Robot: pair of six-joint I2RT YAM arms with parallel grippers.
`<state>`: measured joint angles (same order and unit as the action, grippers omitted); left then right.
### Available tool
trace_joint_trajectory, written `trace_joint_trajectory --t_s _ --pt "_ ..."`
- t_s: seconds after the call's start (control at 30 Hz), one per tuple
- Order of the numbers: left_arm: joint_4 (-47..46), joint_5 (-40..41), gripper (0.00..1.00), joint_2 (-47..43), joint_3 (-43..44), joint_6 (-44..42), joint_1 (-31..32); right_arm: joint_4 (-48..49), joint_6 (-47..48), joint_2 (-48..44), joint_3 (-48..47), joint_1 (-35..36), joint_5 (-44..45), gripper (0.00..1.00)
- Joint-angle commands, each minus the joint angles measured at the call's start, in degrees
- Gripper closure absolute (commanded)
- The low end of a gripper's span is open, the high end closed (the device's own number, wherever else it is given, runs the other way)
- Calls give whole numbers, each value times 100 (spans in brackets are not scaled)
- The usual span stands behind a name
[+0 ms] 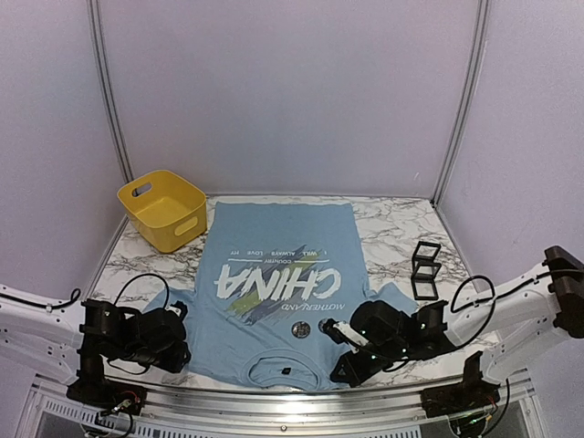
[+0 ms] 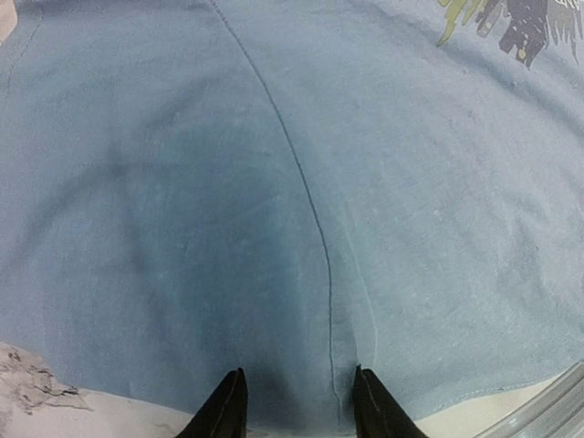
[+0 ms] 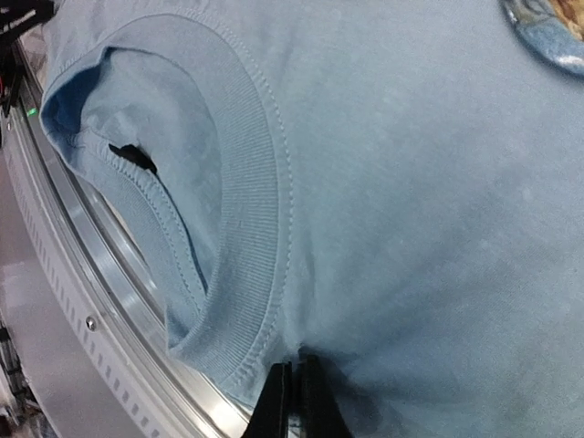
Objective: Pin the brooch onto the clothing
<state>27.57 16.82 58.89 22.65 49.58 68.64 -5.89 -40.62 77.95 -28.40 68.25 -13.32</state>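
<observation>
The clothing (image 1: pixel 278 283), a light blue T-shirt with white "CHINA" lettering, lies flat on the table, collar toward the near edge. The brooch (image 1: pixel 300 329), a small round disc, rests on the chest just below the print; the right wrist view catches its edge (image 3: pixel 552 27). My left gripper (image 1: pixel 182 317) is at the shirt's left sleeve. Its jaws (image 2: pixel 299 372) stand apart, tips down on the cloth on either side of the sleeve seam (image 2: pixel 310 210). My right gripper (image 1: pixel 340 371) is beside the collar (image 3: pixel 246 201), and its fingers (image 3: pixel 297 360) are shut with a pucker of shirt fabric pinched at the tips.
A yellow basket (image 1: pixel 162 208) stands at the back left, just off the shirt's hem. A black open-frame stand (image 1: pixel 425 269) stands on the marble table (image 1: pixel 388 228) to the right. The metal rail (image 3: pixel 100 310) of the near edge runs just beyond the collar.
</observation>
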Motion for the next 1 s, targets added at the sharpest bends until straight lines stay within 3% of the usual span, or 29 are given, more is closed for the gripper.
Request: trace_joint_trajectory --t_s 0.0,0.1,0.17,0.23,0.4,0.57,0.7,0.83,0.97 --pt "239 694 52 1 720 -651 45 -940 575 -398 -620 -278 257 89" --pt "-49 1500 42 -141 1171 -1560 -283 -1155 1142 -706 -1064 -1299 954 63" --pt "-630 1586 36 -138 1306 -2121 -905 -987 1505 -795 -1262 -2086 1386 38" --pt "-1200 1488 28 -80 1381 -2494 -1656 -465 1898 -893 -1320 -2764 1799 26" --pt "-3043 1660 5 -124 1044 -2917 -3079 944 2447 -1205 -1248 -4664 1863 23" --pt "-4875 2772 1 -162 286 -3041 -3918 1656 3115 -1512 -1069 -5757 2208 19" --pt "-6650 2970 1 84 -316 -3938 -4316 2610 3519 -1883 -390 -6040 2847 3" --pt "-7086 3445 1 511 -460 -4256 -4430 3303 3501 -1991 194 -6051 3444 1" --pt "-7781 3061 1 630 -606 -4688 -4480 4053 3330 -1988 724 -6051 3630 1"
